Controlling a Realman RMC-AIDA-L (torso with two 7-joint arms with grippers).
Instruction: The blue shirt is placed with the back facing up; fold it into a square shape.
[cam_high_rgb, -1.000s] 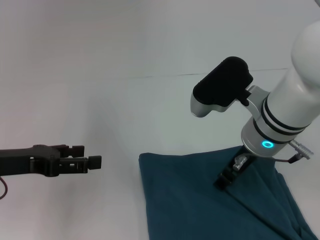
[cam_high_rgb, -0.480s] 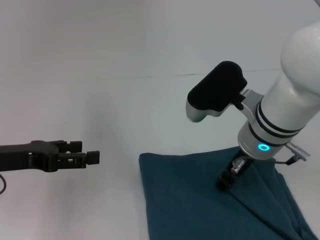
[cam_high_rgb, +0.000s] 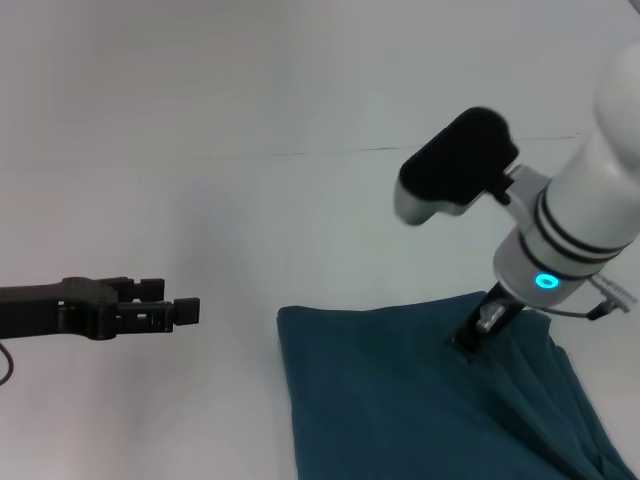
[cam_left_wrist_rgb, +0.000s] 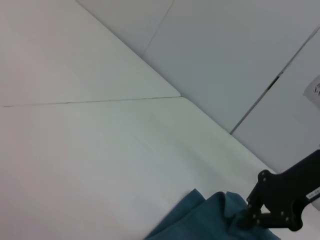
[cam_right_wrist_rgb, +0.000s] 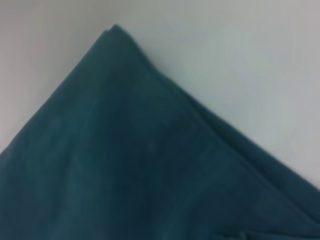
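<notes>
Right gripper (cam_high_rgb: 470, 343) tip down on the blue shirt (cam_high_rgb: 400, 400), which spreads beneath it (finger state: cannot tell). Left gripper (cam_high_rgb: 180, 312) unclenched, well apart from the shirt.

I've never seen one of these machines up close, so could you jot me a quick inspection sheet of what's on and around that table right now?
Surface: white table, plain, with a thin seam line running across it.
Job's things: the blue shirt, already folded in layers, lying at the near right with one corner pointing toward the middle of the table.
Clutter: nothing seen.
Grippers: right gripper down at the shirt's far edge, at or just above the cloth; left gripper hovers over bare table to the shirt's left, holding nothing.
Cables: a thin cable loops beside the right wrist; another shows at the left arm's near end.
Surroundings: pale wall panels behind the table.
</notes>
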